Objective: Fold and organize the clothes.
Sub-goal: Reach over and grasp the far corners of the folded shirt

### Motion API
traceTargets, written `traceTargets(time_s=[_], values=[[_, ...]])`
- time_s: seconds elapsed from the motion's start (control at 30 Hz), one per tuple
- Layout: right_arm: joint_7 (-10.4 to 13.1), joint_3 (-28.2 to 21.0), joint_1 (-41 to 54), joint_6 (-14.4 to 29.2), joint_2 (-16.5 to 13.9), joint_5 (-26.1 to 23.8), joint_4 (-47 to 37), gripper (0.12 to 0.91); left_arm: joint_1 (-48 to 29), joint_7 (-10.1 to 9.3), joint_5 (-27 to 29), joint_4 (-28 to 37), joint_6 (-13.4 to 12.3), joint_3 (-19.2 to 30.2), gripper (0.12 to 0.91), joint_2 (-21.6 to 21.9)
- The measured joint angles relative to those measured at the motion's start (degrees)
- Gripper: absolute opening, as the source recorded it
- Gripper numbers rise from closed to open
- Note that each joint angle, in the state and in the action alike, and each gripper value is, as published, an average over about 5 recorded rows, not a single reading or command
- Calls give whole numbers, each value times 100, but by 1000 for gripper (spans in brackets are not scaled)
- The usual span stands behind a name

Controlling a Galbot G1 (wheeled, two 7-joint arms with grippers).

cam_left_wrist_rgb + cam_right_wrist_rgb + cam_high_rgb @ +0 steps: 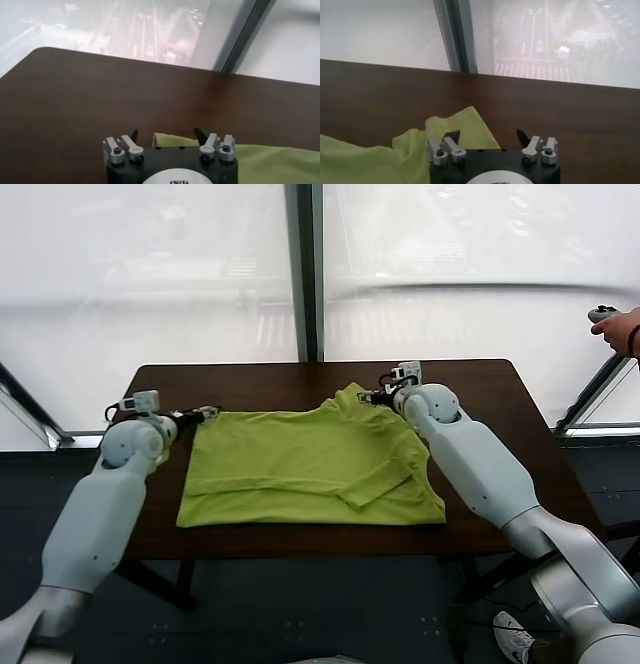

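The clothes are one lime-green T-shirt [300, 464] lying spread across the dark brown table [250, 379]. My left gripper [205, 414] is at the shirt's far left corner. In the left wrist view the left gripper [166, 135] has its jaws apart, with the corner of the shirt [175, 141] lying between them. My right gripper [375, 396] is at the shirt's far right corner, where the cloth stands up in a small peak. In the right wrist view the right gripper [487, 135] also stands open, and the shirt's edge [465, 127] reaches in between the jaws.
Bright windows with a dark pillar [303, 274] rise behind the table. A person's hand holding a controller [610, 324] shows at the upper right. A white shoe [515, 634] lies on the floor at the lower right. Bare wood [470, 384] surrounds the shirt.
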Motion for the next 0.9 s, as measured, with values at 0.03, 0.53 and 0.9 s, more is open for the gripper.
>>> traceTargets(time_s=[0.03,0.53,0.9], values=[[2,2,-9,-2,-9,2,11,262,0,0,3,0,-1,0,644,-4],[12,-23,-30,101,-48,13,63,140,6,74,54,-11,-45,2,240,-4],[-64,117,-100,605,-48,89,90,140,24,148,52,-107,-135,-39,224,2]])
